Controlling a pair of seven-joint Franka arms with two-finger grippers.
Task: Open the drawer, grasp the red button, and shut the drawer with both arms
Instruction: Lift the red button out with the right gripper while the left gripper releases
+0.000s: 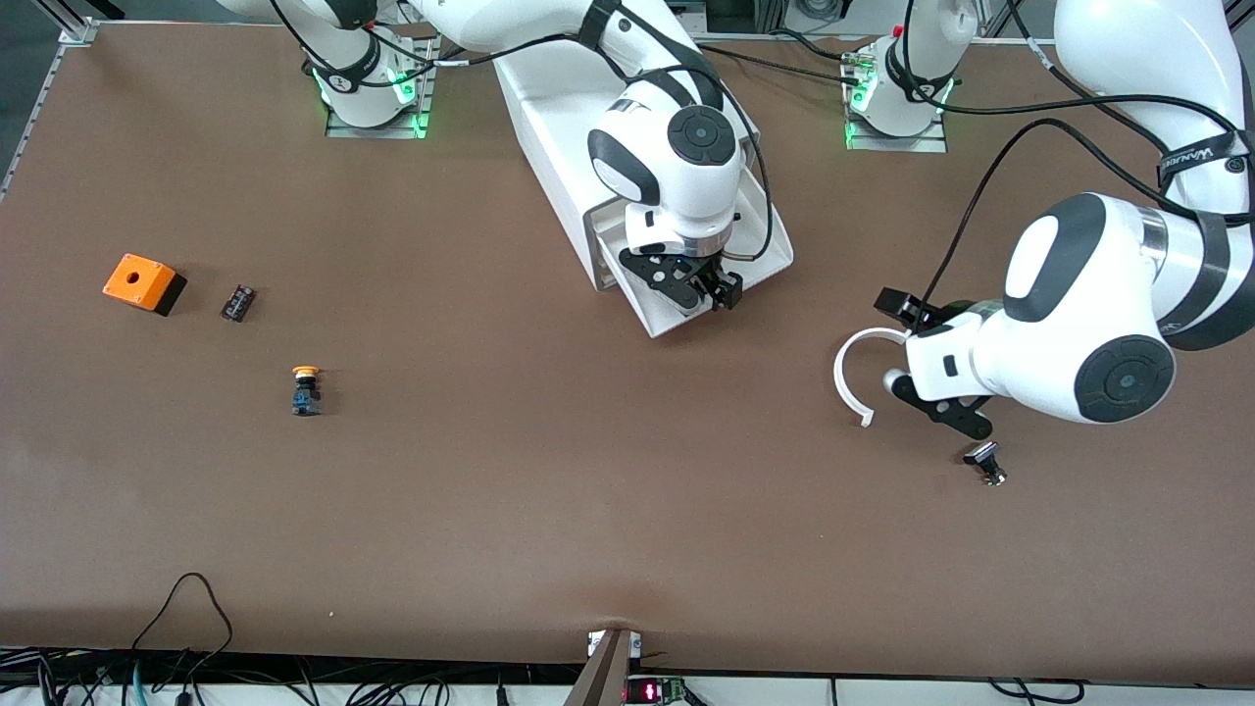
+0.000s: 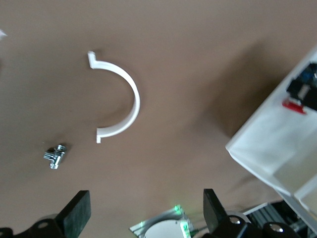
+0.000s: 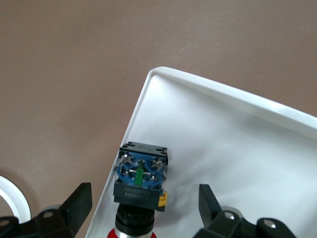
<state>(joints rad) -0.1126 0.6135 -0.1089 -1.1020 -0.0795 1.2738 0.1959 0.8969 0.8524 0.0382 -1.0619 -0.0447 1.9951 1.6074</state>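
White plastic everywhere: pulled-out drawer [image 1: 686, 284] of the cabinet [image 1: 549, 118], red-capped button [image 3: 138, 188] lying inside near one corner, blue body with screw terminals facing up toward the wrist camera. Right claw [image 1: 691, 284] poised directly over the drawer, fingers [image 3: 74, 206] spread wide and straddling the button on either side, gripping nothing yet. Long axis of the button running from red cap to blue block, crosswise to the gap between the fingers, so a straight descent and squeeze looks the likely next move. Right arm clearly the nearer. Left claw [image 1: 941, 387] released and empty, still moving over bare counter [image 1: 588, 490] toward the left arm's end, beside a white half-ring [image 1: 853, 378] and a small metal part [image 1: 985, 463]. Also on the counter toward the right arm's end: orange box [image 1: 142, 282], yellow-capped button [image 1: 306, 389].
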